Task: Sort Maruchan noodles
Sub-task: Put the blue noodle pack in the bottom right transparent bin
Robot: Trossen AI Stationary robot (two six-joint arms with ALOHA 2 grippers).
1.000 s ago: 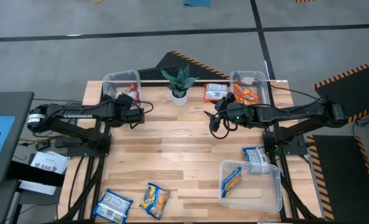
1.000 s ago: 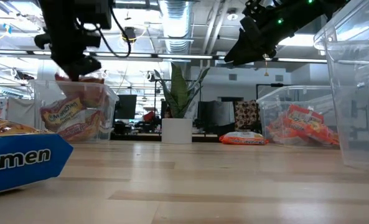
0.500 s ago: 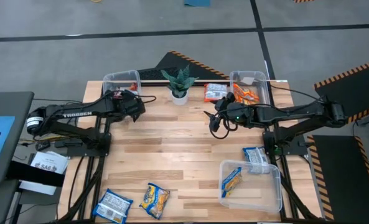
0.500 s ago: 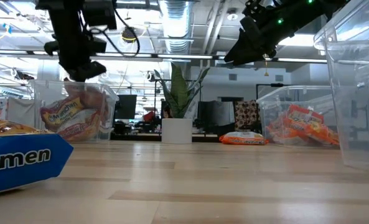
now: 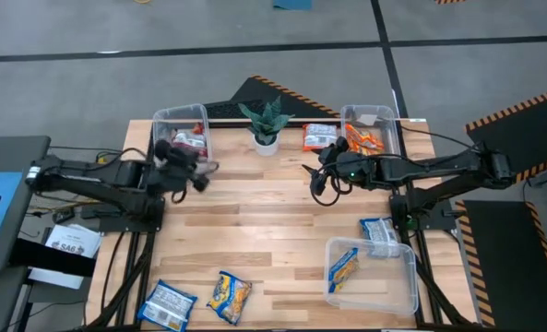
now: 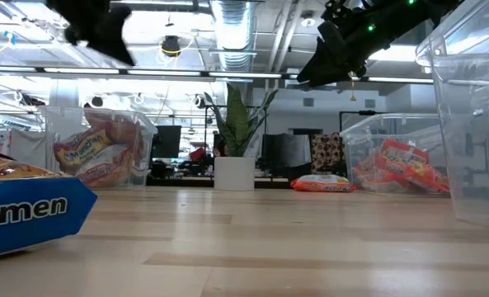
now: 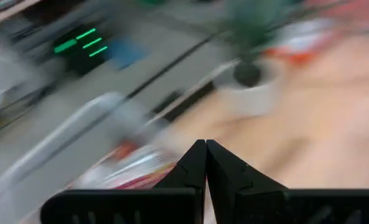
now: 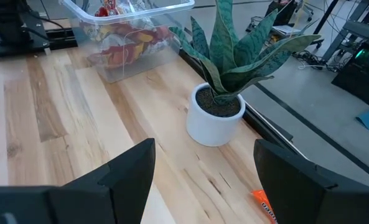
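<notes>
Two grippers: left gripper fingers pressed together, empty, view blurred; right gripper spread wide, tips in view.

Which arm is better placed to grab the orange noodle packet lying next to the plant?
The right. Its open hand hovers just in front of the orange packet, while the left hand, shut, sits across the table by the left bin.

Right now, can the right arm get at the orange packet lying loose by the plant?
Probably yes. The right gripper hovers open just in front of the orange packet, nothing between them; the plant stands off to one side.
</notes>
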